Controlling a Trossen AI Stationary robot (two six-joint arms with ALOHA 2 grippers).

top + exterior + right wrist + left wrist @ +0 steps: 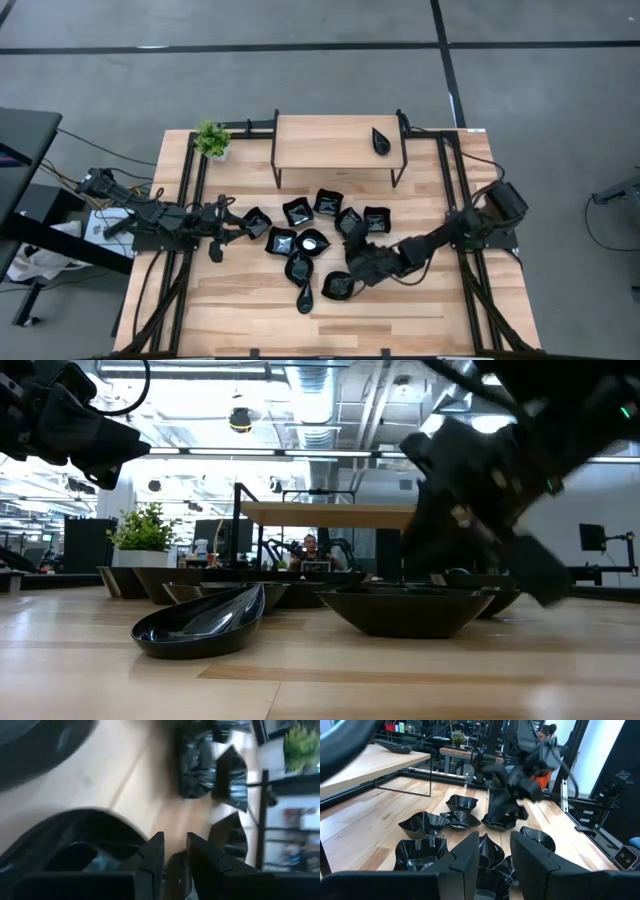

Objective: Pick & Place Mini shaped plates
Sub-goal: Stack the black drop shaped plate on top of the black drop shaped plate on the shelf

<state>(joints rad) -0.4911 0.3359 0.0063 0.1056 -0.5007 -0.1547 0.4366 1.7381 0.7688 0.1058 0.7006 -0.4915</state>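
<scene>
On the low wooden shelf (338,140) at the far side of the table, only one small glossy black teardrop-shaped dish (381,141) is seen, so the task is judged to be near its beginning, if the shelf is the place meant for them (this is not shown). About ten other mini shaped plates (312,225) are gathered in a loose cluster on the light wooden table (420,300) in front of the shelf, between the two arms, and they are left to be moved.

The right gripper (352,262) is lowered at the right part of the cluster, just beside a rounded black dish (337,286) near the front. In the right wrist view its two dark fingers (152,857) are held a little apart, with bare wood seen between them, and no dish is clamped. The left gripper (222,232) is placed at the left edge of the cluster, near a square black dish (257,221); its fingers (467,855) are parted too and nothing is held between them.

The dishes are seen as shallow and shiny, with thin raised rims; some are square with wavy edges, some are rounded like a flower, and one long leaf-shaped dish (304,296) lies nearest to the front edge. Several of them are touching or nearly touching each other. A small green potted plant (211,139) is standing beside the shelf, at its left end.
</scene>
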